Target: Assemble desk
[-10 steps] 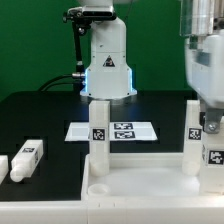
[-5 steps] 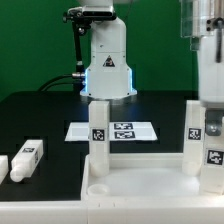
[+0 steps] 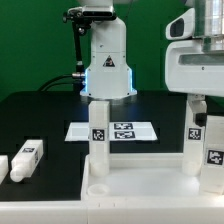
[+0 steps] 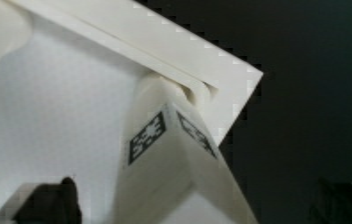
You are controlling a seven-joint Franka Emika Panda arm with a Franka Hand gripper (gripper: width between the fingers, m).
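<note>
Desk tabletop (image 3: 150, 186) holds upright legs. Over the leg (image 3: 192, 140) at its corner on the exterior view's right, the gripper (image 3: 200, 108) hangs wide open and empty, seemingly because that leg stands seated.

Bright, even light in the exterior view; the wrist view shows the leg (image 4: 166, 168) clearly.

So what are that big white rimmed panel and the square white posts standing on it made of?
The large white rimmed tabletop panel looks like moulded plastic: uniform white, smooth, softly rounded rim, faint sheen. The square white legs look like the same plastic, satin rather than glossy; their black-and-white tags seem printed stickers, though that is too small to confirm.
</note>
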